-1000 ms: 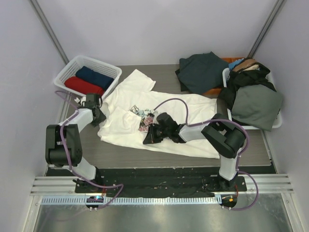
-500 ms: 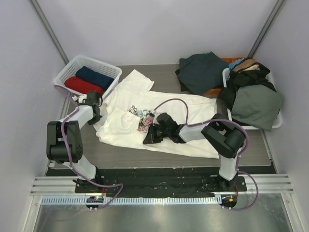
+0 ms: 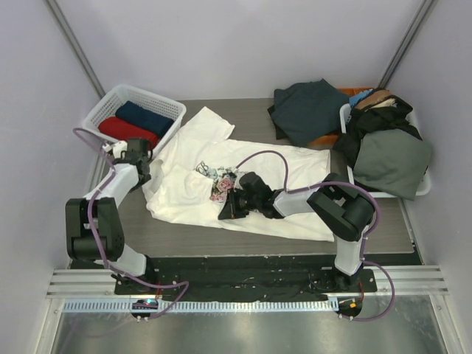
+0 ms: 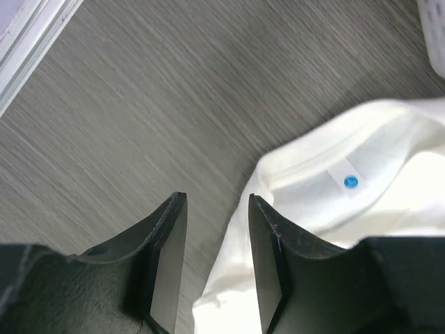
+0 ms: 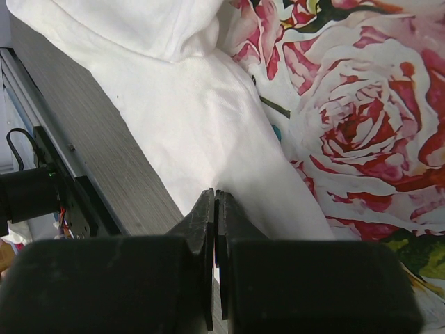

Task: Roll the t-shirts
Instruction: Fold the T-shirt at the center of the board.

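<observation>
A cream-white t-shirt [image 3: 295, 184] with a rose print [image 5: 361, 118] lies spread across the table. My right gripper [image 3: 227, 209] is shut, pinching a tented fold of its white cloth near the print [image 5: 215, 196]. At the shirt's left edge my left gripper [image 3: 144, 174] is open. In the left wrist view its jaws [image 4: 215, 202] stand apart over the table, with the edge of the cloth lying low between them. The collar with its blue-dotted label [image 4: 350, 182] sits just to the right. A red t-shirt [image 3: 127, 130] and a navy t-shirt [image 3: 144, 116] lie rolled in the white basket [image 3: 98, 112].
A heap of dark clothes [image 3: 306, 110] lies at the back right. A second white basket [image 3: 344, 118] at the right holds dark and grey-green garments [image 3: 391, 158]. The table's pale left rail [image 4: 28, 35] runs close beside the left gripper.
My left gripper has shifted a little up and to the left, and the shirt's left edge has moved left with it. The right gripper has stayed put, still shut.
</observation>
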